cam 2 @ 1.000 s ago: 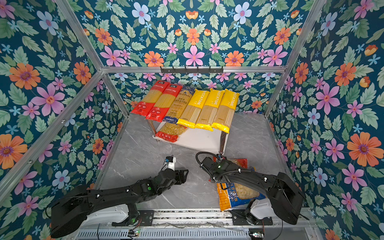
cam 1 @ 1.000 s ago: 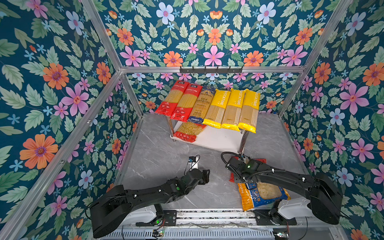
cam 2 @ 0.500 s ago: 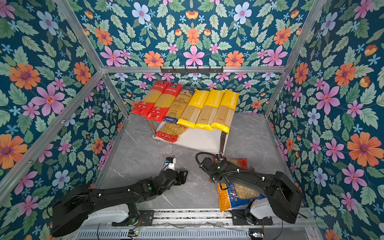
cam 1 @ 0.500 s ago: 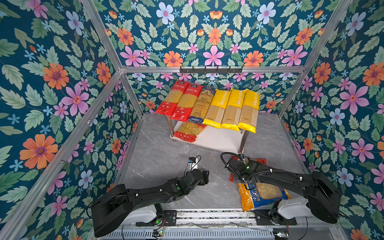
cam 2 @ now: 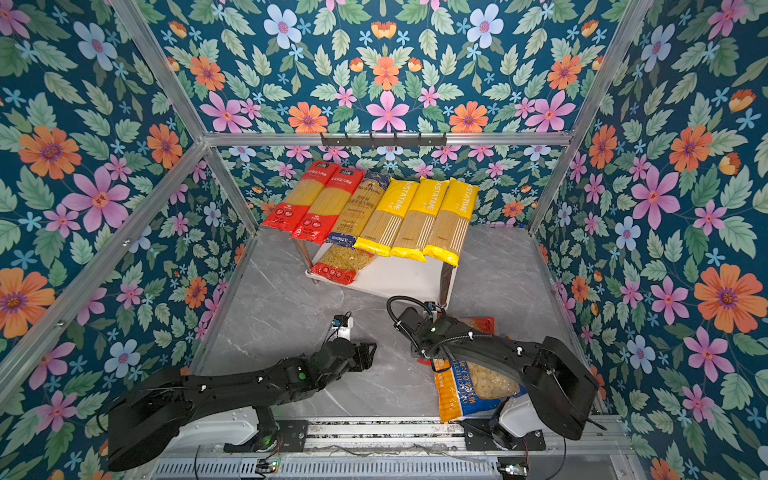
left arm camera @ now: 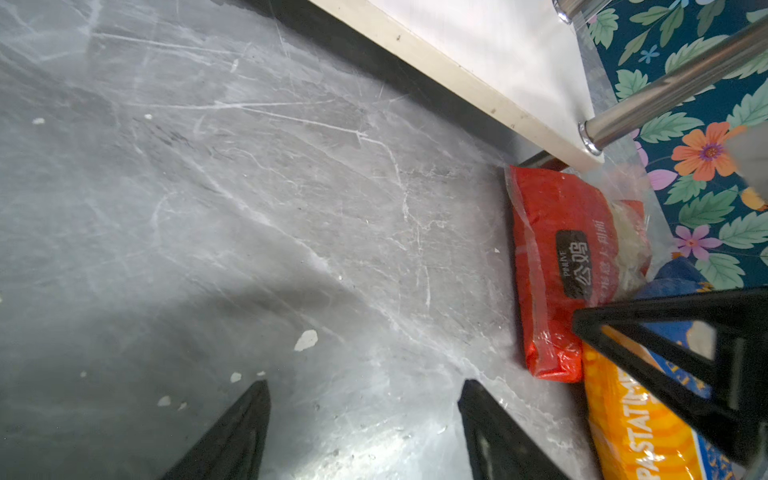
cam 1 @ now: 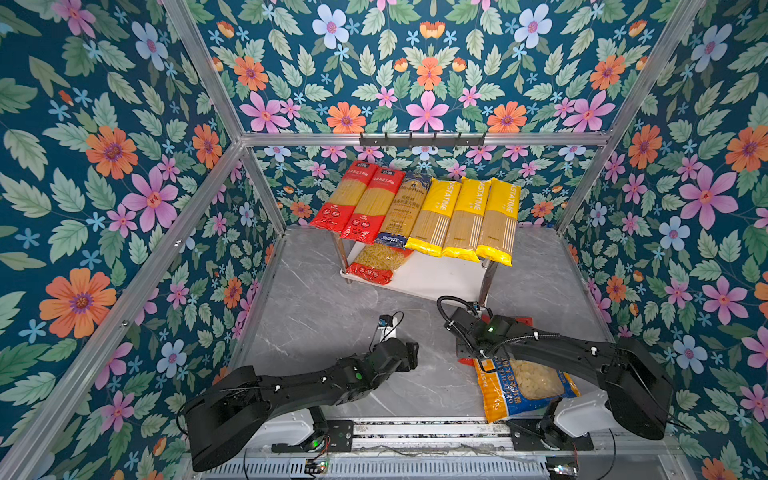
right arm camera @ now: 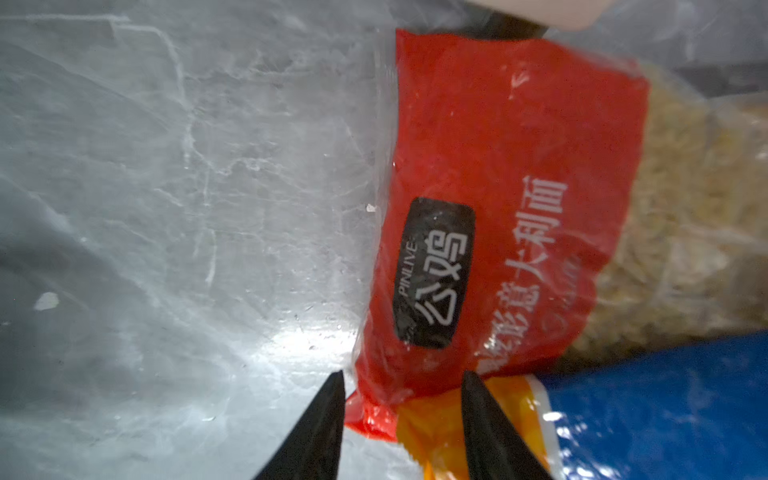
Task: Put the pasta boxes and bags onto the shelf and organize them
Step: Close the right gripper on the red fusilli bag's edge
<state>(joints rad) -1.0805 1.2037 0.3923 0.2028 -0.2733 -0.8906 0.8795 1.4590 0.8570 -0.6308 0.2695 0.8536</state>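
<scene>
Right claw (right arm camera: 403,386) stands about half spread, its two tips either side of the near corner of the red macaroni bag (right arm camera: 498,187); nothing looks clamped yet. That bag lies flat on the grey marble tabletop (left arm camera: 249,208) and runs away from the tips towards the white shelf (cam 1: 440,278), its far end just beside the foot of a chrome leg (left arm camera: 673,87). Touching the same corner, at the claw's flank, is the orange edge of the blue-orange shells bag (right arm camera: 665,415); which film lies on top there I cannot tell

The step in hand looks like the pick of the macaroni bag. A bite on the sealed corner alone would likely slip, so the tips should reach further along, onto the filled part. They should shut only once the orange edge is outside them, or both bags may come up together. Loose macaroni will sag either side of the grip, so lift well clear before crossing the shelf's lower board. Then lay it beside the matching red bag (cam 1: 376,264) that lies there, beyond the claw. Six spaghetti packs (cam 1: 419,212) fill the top board

Left claw (left arm camera: 365,399) is spread wide over bare tabletop, empty, off to the right claw's side, and is best kept out of the path
</scene>
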